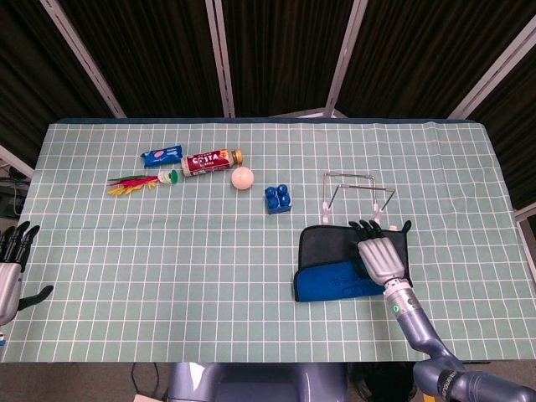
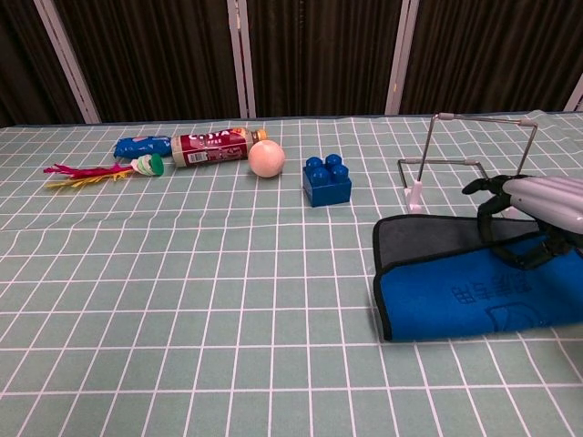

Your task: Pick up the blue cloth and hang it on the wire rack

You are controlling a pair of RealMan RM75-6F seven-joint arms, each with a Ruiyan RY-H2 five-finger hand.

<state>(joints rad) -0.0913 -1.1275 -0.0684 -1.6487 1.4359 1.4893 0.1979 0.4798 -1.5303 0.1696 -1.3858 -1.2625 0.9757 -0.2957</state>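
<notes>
The blue cloth (image 1: 333, 280) (image 2: 460, 293) lies at the front right of the table, folded over on itself. Its blue side faces up at the front and a strip of dark side shows behind it. My right hand (image 1: 378, 255) (image 2: 536, 206) grips the folded-over edge, lifted a little, just in front of the wire rack (image 1: 349, 175) (image 2: 483, 116). The rack stands upright and bare behind the cloth. My left hand (image 1: 10, 261) hangs at the far left edge off the table, fingers spread, holding nothing; only the head view shows it.
A blue toy brick (image 1: 279, 198) (image 2: 327, 180) sits left of the rack. Further back left lie a pale ball (image 1: 242, 177), a Costa bottle (image 1: 209, 161), a blue snack packet (image 1: 162, 156) and a feathered shuttlecock (image 1: 142, 182). A green checked tablecloth (image 1: 167, 268) covers the table.
</notes>
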